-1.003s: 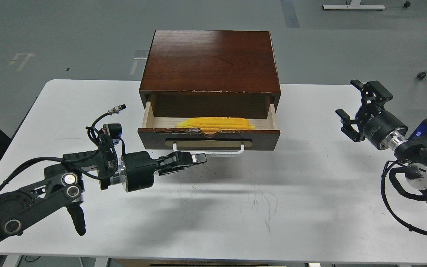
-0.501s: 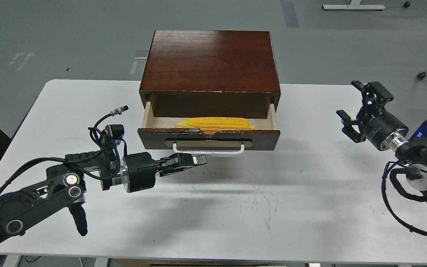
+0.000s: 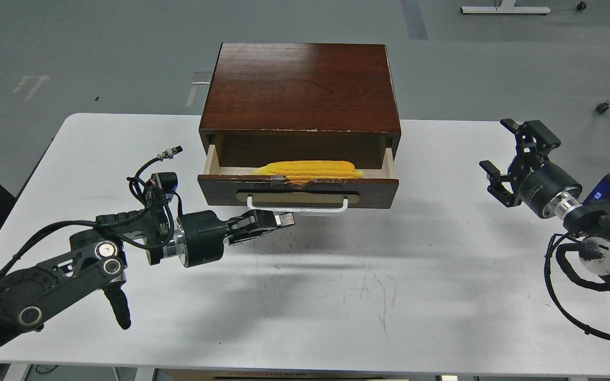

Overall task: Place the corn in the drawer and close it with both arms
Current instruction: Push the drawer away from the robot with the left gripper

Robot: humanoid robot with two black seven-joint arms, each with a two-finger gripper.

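Note:
The yellow corn (image 3: 307,169) lies lengthwise inside the drawer (image 3: 298,191), which stands partly pulled out of the dark wooden cabinet (image 3: 299,87). The drawer front has a chipped top edge and a white bar handle (image 3: 297,206). My left gripper (image 3: 278,220) is shut and empty, its tip just below the left part of the handle at the drawer front. My right gripper (image 3: 506,153) is open and empty, held above the table well to the right of the cabinet.
The cabinet stands at the back middle of a white table (image 3: 337,296) with scuff marks in front of it. Loose cables hang from both arms. Grey floor lies beyond the table's far edge.
The drawer has slid inward a little, so less of the corn and pale wood shows. My left gripper moved forward with it. The right gripper barely shifted.

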